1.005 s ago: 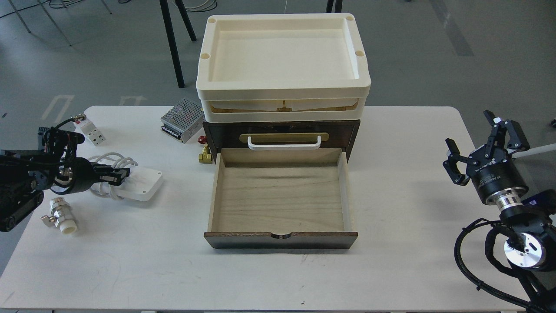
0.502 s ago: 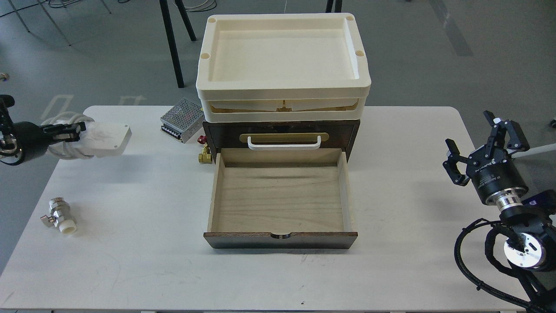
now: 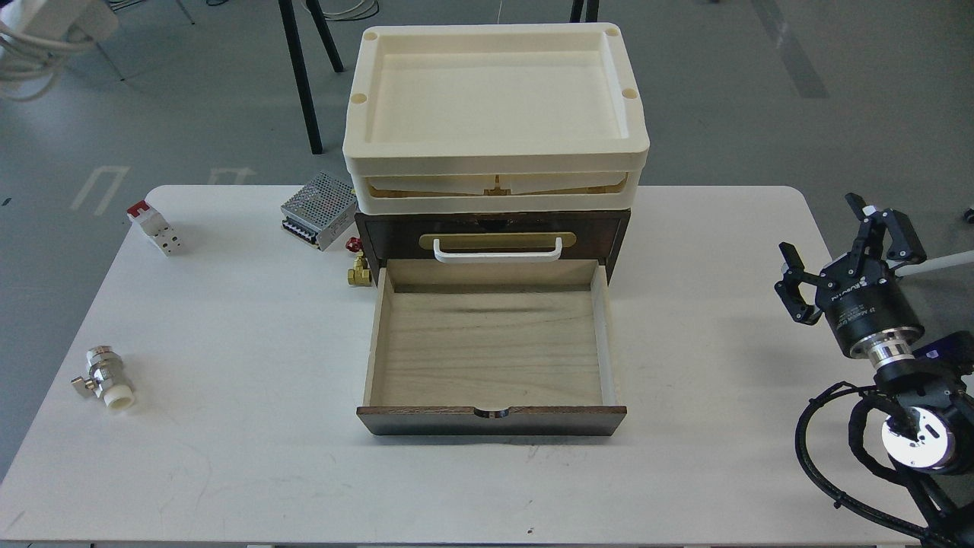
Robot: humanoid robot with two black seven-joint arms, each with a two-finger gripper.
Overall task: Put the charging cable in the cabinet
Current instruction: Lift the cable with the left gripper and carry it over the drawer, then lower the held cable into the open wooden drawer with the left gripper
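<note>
The charging cable (image 3: 47, 23) shows only in part at the top left corner of the head view, high above the table's left end: a white block edge with white cord loops hanging from it. My left gripper is out of view, so what holds the cable is hidden. The cabinet (image 3: 380, 232) stands at the table's middle back, its pale wood drawer (image 3: 491, 421) pulled open and empty, with cream trays (image 3: 494, 164) on top. My right gripper (image 3: 837, 243) is open and empty at the right edge of the table.
A silver perforated box (image 3: 319, 209) and a small brass valve (image 3: 359, 270) sit left of the cabinet. A white-and-red block (image 3: 154, 228) lies at the back left. A silver valve (image 3: 103, 377) lies near the front left edge.
The cable has gone from the table's left side up and to the left, to the view's top left corner. My left arm has left the view. The right arm has not moved.
</note>
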